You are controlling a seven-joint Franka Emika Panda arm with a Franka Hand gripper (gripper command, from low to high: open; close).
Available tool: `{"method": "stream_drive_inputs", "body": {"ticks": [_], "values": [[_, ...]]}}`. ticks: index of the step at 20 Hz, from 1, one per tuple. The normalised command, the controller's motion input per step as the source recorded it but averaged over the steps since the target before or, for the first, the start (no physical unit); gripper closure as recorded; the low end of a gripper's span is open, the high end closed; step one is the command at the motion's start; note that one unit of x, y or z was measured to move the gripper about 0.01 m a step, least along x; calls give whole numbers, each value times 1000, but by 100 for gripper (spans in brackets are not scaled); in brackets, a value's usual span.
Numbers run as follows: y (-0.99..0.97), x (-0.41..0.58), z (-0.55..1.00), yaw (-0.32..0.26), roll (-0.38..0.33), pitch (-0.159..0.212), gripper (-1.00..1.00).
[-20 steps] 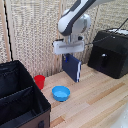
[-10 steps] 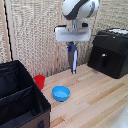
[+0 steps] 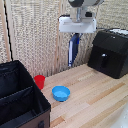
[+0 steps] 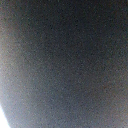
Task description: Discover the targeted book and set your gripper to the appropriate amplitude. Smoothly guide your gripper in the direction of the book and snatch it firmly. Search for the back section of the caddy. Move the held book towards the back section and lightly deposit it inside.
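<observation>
Claw [image 3: 75,35] was clamped on the book [image 3: 73,49], which hung edge-on, high above the bench [image 3: 95,95]. Step in hand: lift and turn book before carry to caddy [image 3: 20,100]. Next move needed travel toward the exterior view's left, over its back compartment, then a gentle lowering.

The big black box-shaped caddy [image 3: 20,100] looks like soft matt fabric, with stitched-looking edges along its divider. The tabletop [image 3: 95,97] is pale wooden planks, smooth with a light satin finish. At about 3 o'clock from the centre, the black hard-shelled machine [image 3: 109,52] looks like plastic, mostly matt with a faint sheen on top. The small blue round bowl [image 3: 61,93] and little red cup [image 3: 39,81] look like smooth plastic. The wall behind [image 3: 35,35] is woven, rough-textured beige matting. The thin navy book [image 3: 73,49] has a dull cover.
</observation>
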Motion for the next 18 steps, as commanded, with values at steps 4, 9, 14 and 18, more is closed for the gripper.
{"method": "stream_drive_inputs", "body": {"ticks": [4, 9, 14, 18], "values": [[26, 0, 671, -308, 65, -5, 100], [97, -15, 580, -270, 136, -20, 100], [287, -17, 682, -218, 94, -48, 100], [641, 99, 655, -116, 39, -12, 100]]}}
